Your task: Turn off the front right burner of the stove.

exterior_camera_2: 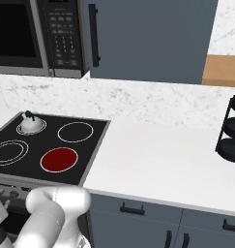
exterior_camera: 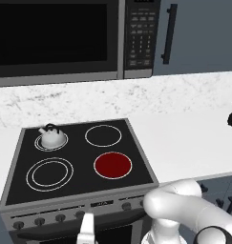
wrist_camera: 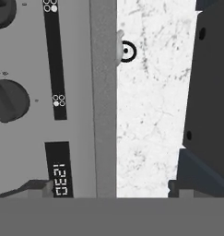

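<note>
The front right burner [exterior_camera: 112, 165] on the stove [exterior_camera: 22, 171] glows red, still on, and my gripper [wrist_camera: 109, 191], fingers apart and empty, faces the knobs [wrist_camera: 9, 100], one turned on.

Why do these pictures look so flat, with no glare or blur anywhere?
Left base view: the black glass cooktop shows no reflections, and its red front right burner is evenly coloured. Right base view: the white kettle casts no clear shadow. Hand view: the dark round knob is sharp.

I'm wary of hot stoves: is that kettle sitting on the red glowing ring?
No, the kettle sits on the small back left ring, while the red front right burner is bare.
</note>
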